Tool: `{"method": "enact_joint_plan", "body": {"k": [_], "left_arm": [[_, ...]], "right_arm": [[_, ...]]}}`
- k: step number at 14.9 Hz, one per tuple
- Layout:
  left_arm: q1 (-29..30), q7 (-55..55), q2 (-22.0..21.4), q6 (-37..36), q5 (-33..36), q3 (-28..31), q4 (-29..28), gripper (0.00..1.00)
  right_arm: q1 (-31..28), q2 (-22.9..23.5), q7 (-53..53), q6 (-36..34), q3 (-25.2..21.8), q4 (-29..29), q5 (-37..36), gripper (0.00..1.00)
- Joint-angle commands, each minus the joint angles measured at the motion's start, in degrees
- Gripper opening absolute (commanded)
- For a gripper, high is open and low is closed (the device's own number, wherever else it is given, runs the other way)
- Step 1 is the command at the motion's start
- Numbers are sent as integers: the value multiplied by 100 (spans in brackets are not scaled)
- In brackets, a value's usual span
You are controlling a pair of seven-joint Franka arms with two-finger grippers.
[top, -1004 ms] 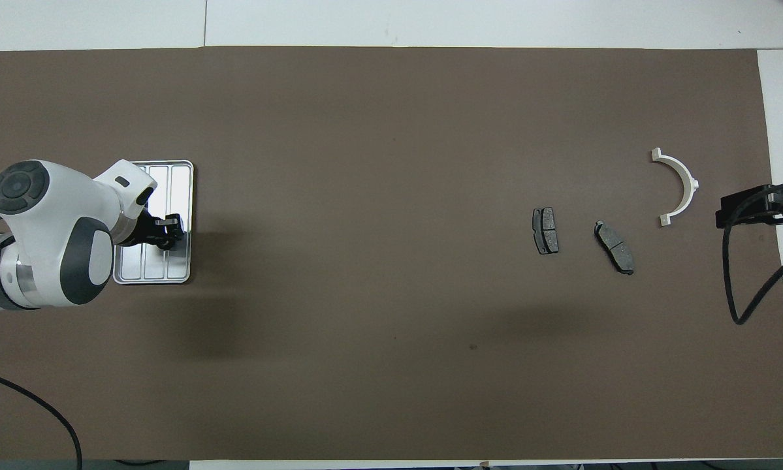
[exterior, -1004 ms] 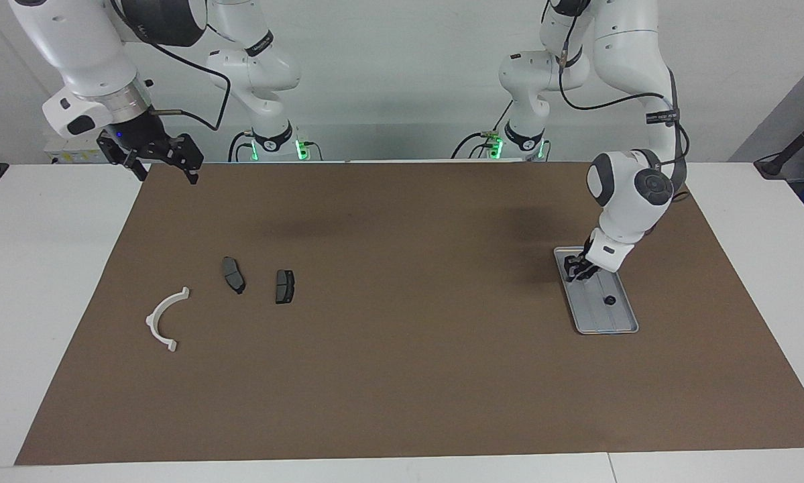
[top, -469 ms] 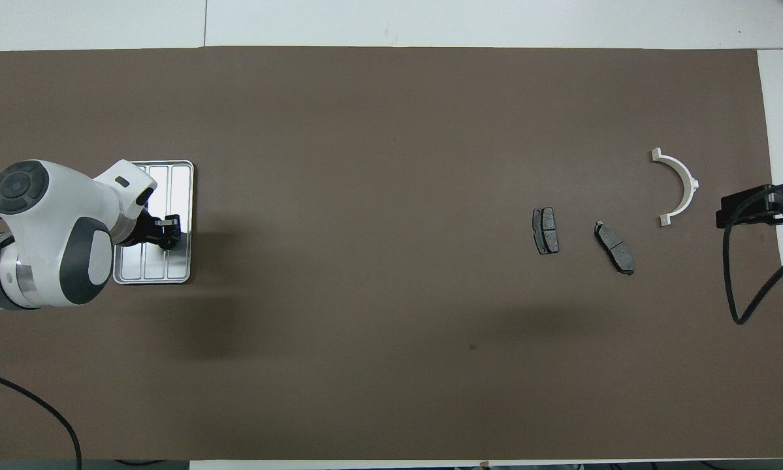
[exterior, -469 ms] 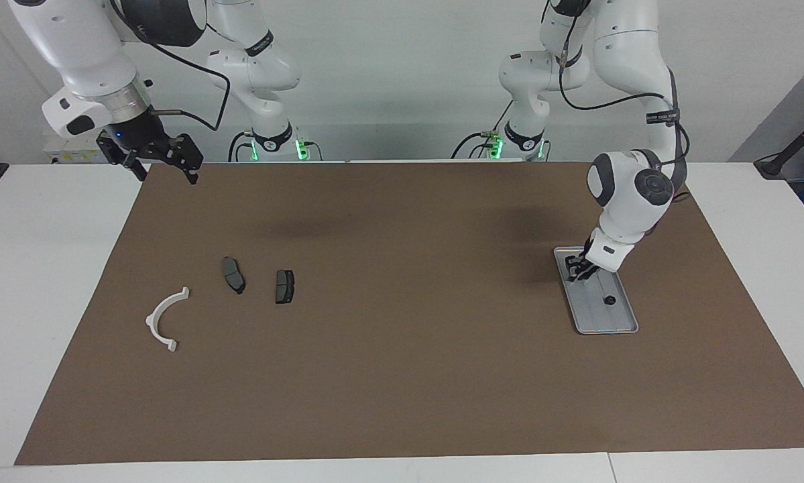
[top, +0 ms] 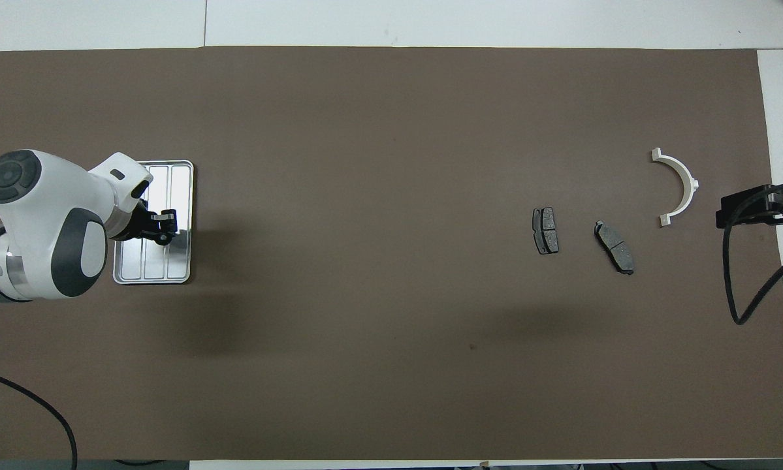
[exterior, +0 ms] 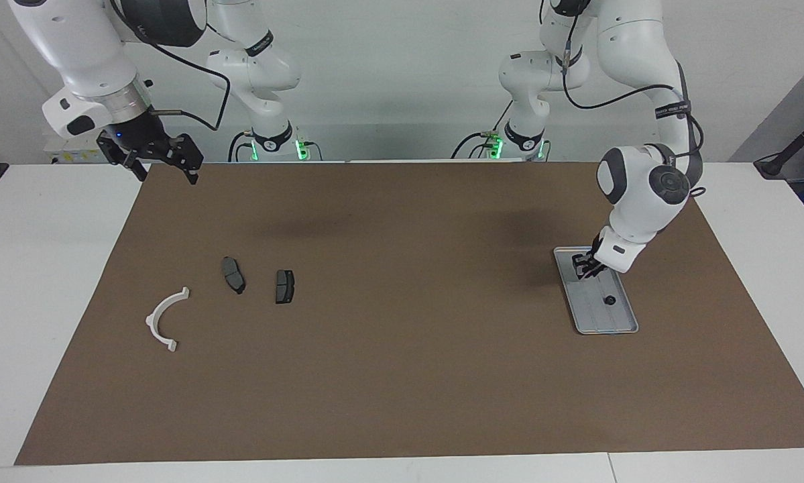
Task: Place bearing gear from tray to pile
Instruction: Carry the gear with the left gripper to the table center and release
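Note:
The silver ridged tray (exterior: 617,325) lies toward the left arm's end of the table. A small dark bearing gear (exterior: 610,300) sits in it, in the part farther from the robots. My left gripper (exterior: 586,268) hangs low and partly closed over the tray's end nearer to the robots, short of the gear. In the overhead view the gripper (top: 164,227) is over the tray (top: 181,189) and the arm hides the gear. The pile lies toward the right arm's end: a white half-ring bracket (exterior: 163,318) and two dark brake pads (exterior: 233,274) (exterior: 284,286). My right gripper (exterior: 165,168) waits open, raised over the mat's edge.
A brown mat (exterior: 402,376) covers most of the white table. In the overhead view the bracket (top: 682,186) lies beside the brake pads (top: 545,230) (top: 614,247), with the right gripper (top: 750,207) at the mat's edge beside them.
My left arm has swung a little toward its own end of the table, and its gripper has shifted slightly over the tray. The right arm and all parts have not moved.

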Motion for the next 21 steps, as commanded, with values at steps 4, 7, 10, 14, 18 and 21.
{"method": "enact_joint_plan", "body": {"k": [4,7,10,14,18,21], "left_arm": [[-1085,-1944,180,-217,39,29,403,22],[-1692,-3079,276,-173,-58,20,665,22],[-2228,-3765,408,-200,-295,38,930,23],[-2774,-4653,1022,-287,-296,55,1816,23],[-3152,-5146,1752,-490,-295,55,2774,23],[-3467,-5444,2243,-717,-261,73,3179,23]], "right_arm": [[-93,-15,-179,49,38,-87,10,100],[-93,-15,-179,119,38,-104,10,100],[-102,-15,-205,146,38,-122,2,100],[-137,-15,-240,163,38,-148,2,100],[-137,-24,-266,242,38,-166,2,100],[-146,-15,-310,242,30,-175,10,100]]}}
